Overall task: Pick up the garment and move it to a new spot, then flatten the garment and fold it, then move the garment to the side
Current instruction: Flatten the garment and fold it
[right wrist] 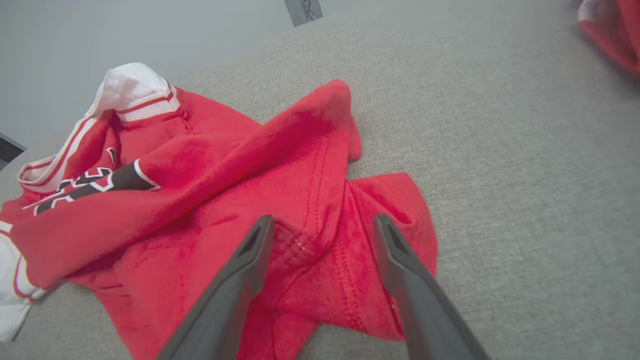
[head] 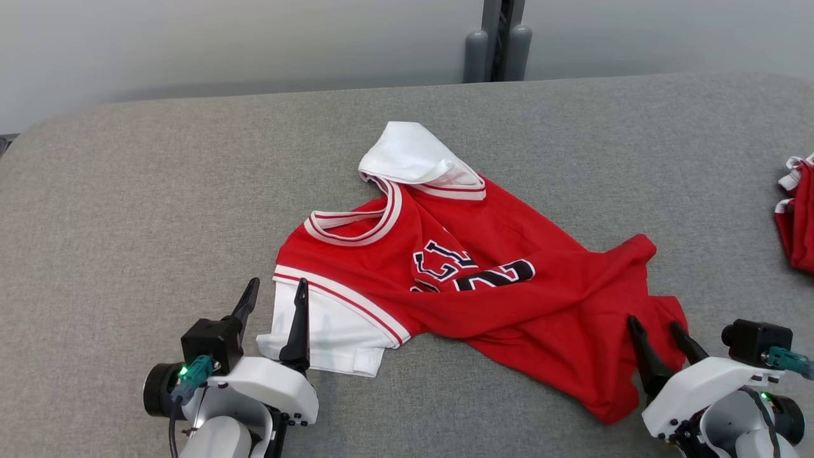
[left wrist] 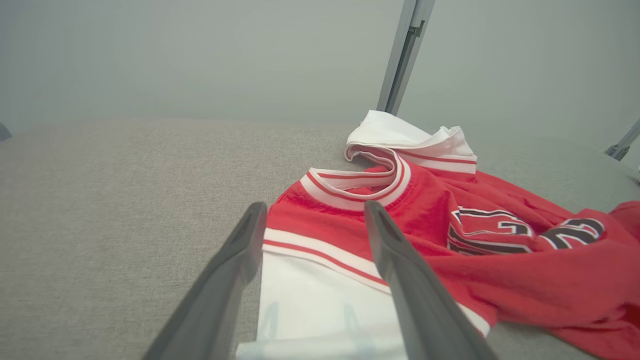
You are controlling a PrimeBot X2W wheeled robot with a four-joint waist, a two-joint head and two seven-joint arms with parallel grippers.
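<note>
The garment (head: 470,273) is a red jersey with white sleeves, striped trim and dark lettering, lying crumpled on the grey table (head: 127,210). My left gripper (head: 277,287) stands open over the near white sleeve (left wrist: 310,300), one finger on the cloth side and one beside its edge. Over the red hem (right wrist: 320,250) at the garment's right end, my right gripper (head: 653,322) is open with nothing pinched between its fingers. The far white sleeve (head: 413,156) is folded up at the back.
Another red and white cloth (head: 798,213) lies at the table's right edge. A grey post (head: 497,41) rises behind the table's far edge against a pale wall. Bare table surface spreads to the left and behind the garment.
</note>
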